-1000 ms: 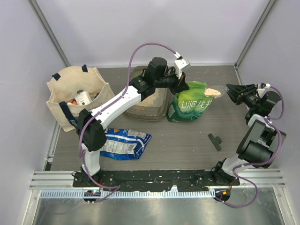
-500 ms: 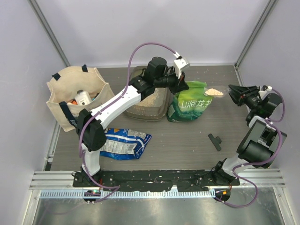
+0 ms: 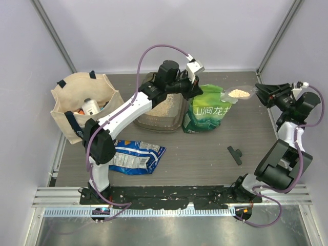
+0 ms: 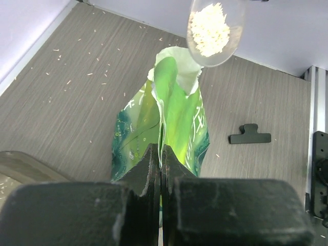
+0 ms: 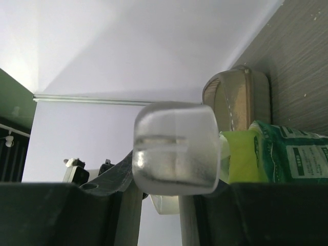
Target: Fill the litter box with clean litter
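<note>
Litter box sits on grey wood-grain tabletop; left pincer pinches bag, right pincer clamps scoop.

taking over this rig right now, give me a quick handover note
left gripper: shut on the top edge of the green-and-white printed bag, holding it upright.
right gripper: shut on the handle of a clear plastic scoop loaded with tan litter granules, in the air right of the bag's mouth.
translucent grey-brown plastic litter box: left of the bag, partly under the left arm, some litter already inside.
Done: one scoopful is out of the bag.
Left: carry it over the box, tip it in, probably repeat.
</note>
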Controlling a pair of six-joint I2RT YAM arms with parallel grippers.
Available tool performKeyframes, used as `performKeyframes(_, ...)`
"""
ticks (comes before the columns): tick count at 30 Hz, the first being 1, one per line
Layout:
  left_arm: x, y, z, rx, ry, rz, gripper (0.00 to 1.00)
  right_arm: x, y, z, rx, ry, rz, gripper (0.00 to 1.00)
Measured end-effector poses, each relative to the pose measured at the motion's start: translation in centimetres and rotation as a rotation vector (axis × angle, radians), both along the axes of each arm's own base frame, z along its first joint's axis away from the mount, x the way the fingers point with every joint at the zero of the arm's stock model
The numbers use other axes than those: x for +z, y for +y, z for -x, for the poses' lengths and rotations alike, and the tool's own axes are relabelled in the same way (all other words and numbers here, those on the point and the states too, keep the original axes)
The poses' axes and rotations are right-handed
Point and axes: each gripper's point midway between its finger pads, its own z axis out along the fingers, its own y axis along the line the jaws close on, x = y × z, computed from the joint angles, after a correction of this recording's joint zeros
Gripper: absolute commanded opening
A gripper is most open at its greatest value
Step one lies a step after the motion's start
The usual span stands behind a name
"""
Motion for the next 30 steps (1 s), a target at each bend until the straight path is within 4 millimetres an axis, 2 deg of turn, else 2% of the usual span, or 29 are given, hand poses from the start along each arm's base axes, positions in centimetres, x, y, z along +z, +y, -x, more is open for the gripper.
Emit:
performKeyframes(3,-0.1,0.5,-0.7,0.011,-0.012,-0.005,0.00,1.6,0.7,-0.1,0.023,-0.024,0.024,0.01)
performKeyframes(5,-0.2,0.9,-1.3,0.023,-0.014,-0.005,0.30,2.2,1.5,-0.3,0.047,-0.031,0.037,0.01)
performKeyframes(7,-0.1,1.3,-2.0,0.034,-0.026,-0.008,0.52,2.7,2.8,-0.7,0.080,-0.031,0.044,0.01)
performKeyframes(10,0.9,2.0,-3.0,0.057,-0.055,-0.004,0.62,3.7,5.3,-1.2,0.152,-0.033,0.062,0.01)
performKeyframes(15,1.9,4.2,-3.9,0.103,-0.101,-0.018,0.68,7.6,9.3,-3.6,0.276,-0.089,0.128,0.01)
performKeyframes(20,1.8,9.2,-3.1,0.181,-0.106,-0.072,0.72,10.2,13.1,-5.9,0.368,-0.150,0.191,0.01)
performKeyframes(25,3.2,15.1,-2.9,0.290,-0.141,-0.099,0.72,9.6,17.8,-8.3,0.478,-0.149,0.214,0.01)
performKeyframes(27,3.8,17.9,-3.1,0.344,-0.156,-0.114,0.73,8.7,19.9,-9.3,0.524,-0.137,0.216,0.01)
performKeyframes(30,3.6,21.3,-3.1,0.411,-0.160,-0.151,0.73,7.2,22.9,-10.8,0.585,-0.125,0.226,0.01)
